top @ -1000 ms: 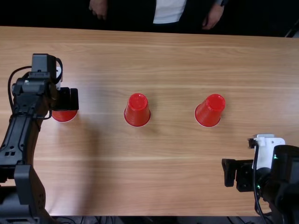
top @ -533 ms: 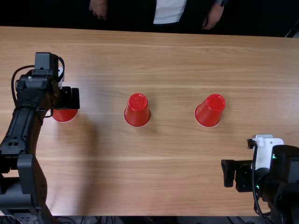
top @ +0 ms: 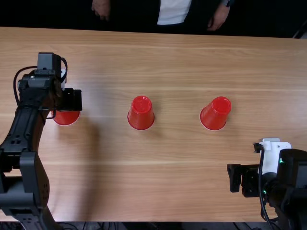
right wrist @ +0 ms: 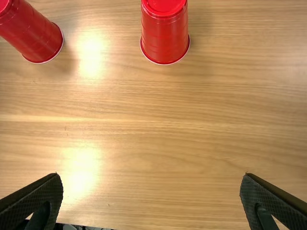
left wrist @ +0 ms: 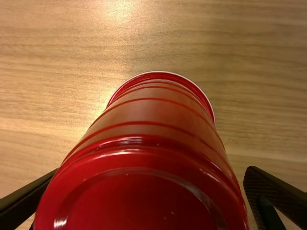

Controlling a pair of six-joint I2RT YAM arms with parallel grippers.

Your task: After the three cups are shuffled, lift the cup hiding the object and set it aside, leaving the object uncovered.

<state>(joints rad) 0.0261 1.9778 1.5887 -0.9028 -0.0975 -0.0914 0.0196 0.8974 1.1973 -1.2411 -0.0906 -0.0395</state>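
Barely, your left tool shifted at the left cup, jaws spread astride it; nothing was gripped or lifted.

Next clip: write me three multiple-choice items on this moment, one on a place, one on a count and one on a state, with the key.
1. Which upturned red plastic cup stands between the fingers of the left tool?
A. the leftmost cup
B. the middle cup
C. the rightmost cup

2. How many red cups stand on the light brown wooden table?
A. two
B. three
C. four

3. What state is the right tool in?
A. shut on a cup
B. open, holding nothing
C. shut and empty

Key:
1 A: the left wrist view shows that cup between the two fingers.
2 B: the top view shows three in a row.
3 B: its fingers stand wide apart over bare wood.
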